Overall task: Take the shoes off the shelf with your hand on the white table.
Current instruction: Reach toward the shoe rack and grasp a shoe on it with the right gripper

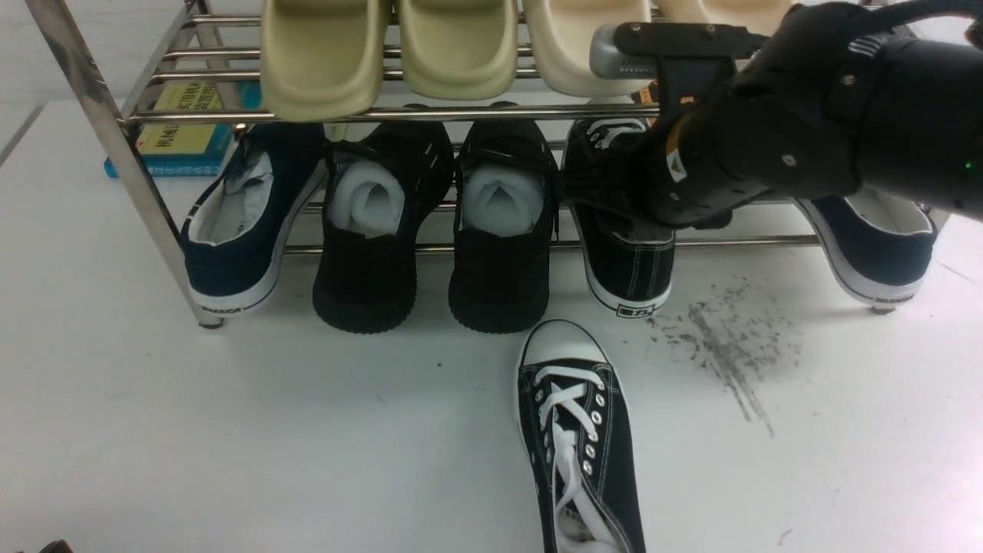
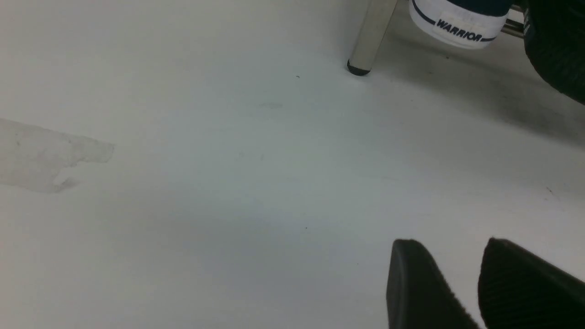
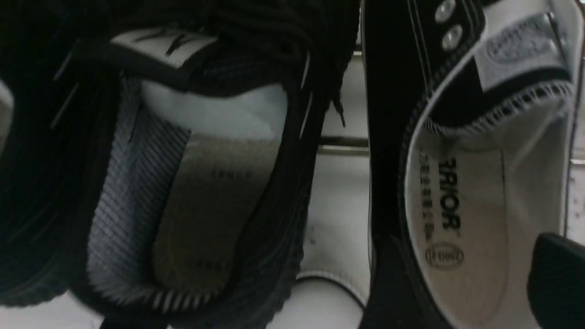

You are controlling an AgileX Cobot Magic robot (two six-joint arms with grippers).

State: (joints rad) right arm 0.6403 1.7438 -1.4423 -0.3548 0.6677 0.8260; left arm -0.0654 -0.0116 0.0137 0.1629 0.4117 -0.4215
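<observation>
Desk [image 1: 307, 430]: lying under the rack and spreading out in front of it, carrying both the rack and the loose shoe.
Rack [image 1: 461, 114]: standing on the desk, its bars bearing the shoes.
Right claw [image 3: 468, 256]: reaching to the rack's lower tier, fingers standing apart about the shelf shoe's opening, not visibly clamping it.
Left claw [image 2: 452, 244]: hanging over the desk in front of the rack, its fingers standing a little apart and holding nothing.
Shelf shoe [image 1: 645, 269]: leaning on the rack's lower bars, heel towards the desk; probably the one to be taken next.
Desk shoe [image 1: 614, 430]: lying in front of the rack, its toe pointing at it; this half of the pair is already off.
Weight and feel: both shoes likely being light, with soft canvas that gives under a squeeze and stiffer rubber below.
Collar [image 3: 406, 151]: offering a thin edge to pinch near the heel; a shallow bite may be letting the canvas fold or slip.
</observation>
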